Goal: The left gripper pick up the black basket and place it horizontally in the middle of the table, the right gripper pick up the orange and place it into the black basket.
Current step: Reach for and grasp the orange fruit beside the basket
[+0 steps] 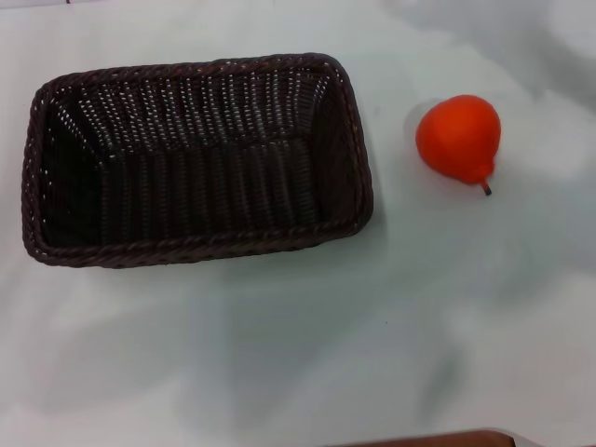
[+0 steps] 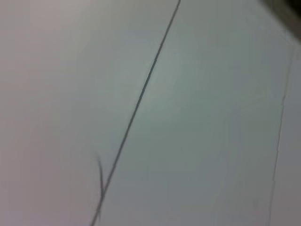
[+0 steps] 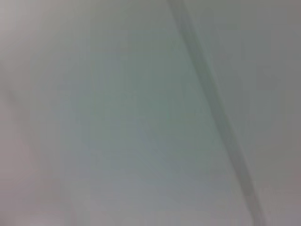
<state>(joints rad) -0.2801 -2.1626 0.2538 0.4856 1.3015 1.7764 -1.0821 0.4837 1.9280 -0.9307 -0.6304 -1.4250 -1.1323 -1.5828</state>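
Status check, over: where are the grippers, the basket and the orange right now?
Neither gripper in view. Black basket empty, lying lengthwise on the table, left of centre. Orange on the table to its right, apart from it. Nothing between them.
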